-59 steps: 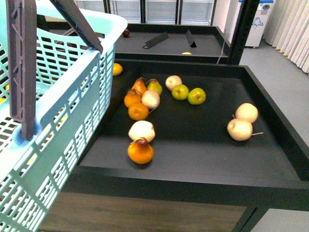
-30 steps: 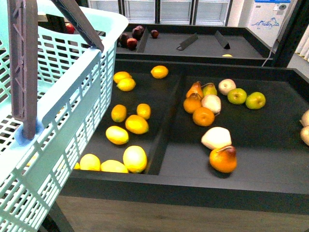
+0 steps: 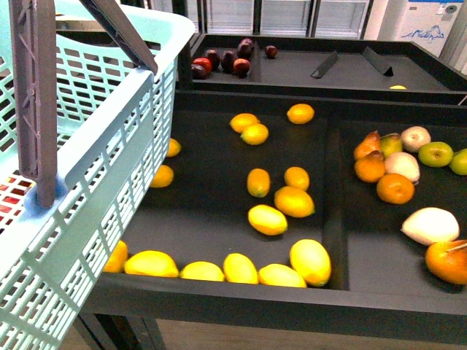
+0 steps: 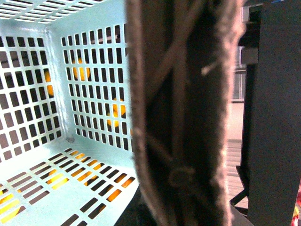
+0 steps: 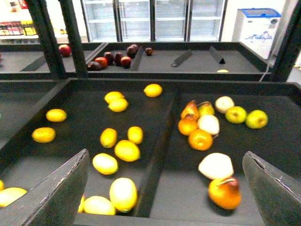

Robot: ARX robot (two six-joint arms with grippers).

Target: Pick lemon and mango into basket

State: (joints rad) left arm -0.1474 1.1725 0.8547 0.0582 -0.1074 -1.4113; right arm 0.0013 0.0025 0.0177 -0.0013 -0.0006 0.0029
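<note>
**Taking stock: no fruit in the basket yet**

Right gripper: dark matte fingers spread wide, empty, poised above the black tray.
Lemons: glossy yellow ovals with nubbed ends, scattered below and ahead of it.
Mango: not surely told apart among the smooth yellow and orange fruit ahead of that gripper.
Basket: turquoise slotted plastic, well to that gripper's left; the floor that shows is bare.
Its ribbed grey-brown handle fills the left wrist view. The left gripper's fingers are out of sight, so its hold cannot be told.
Judged: both picks remain.
</note>
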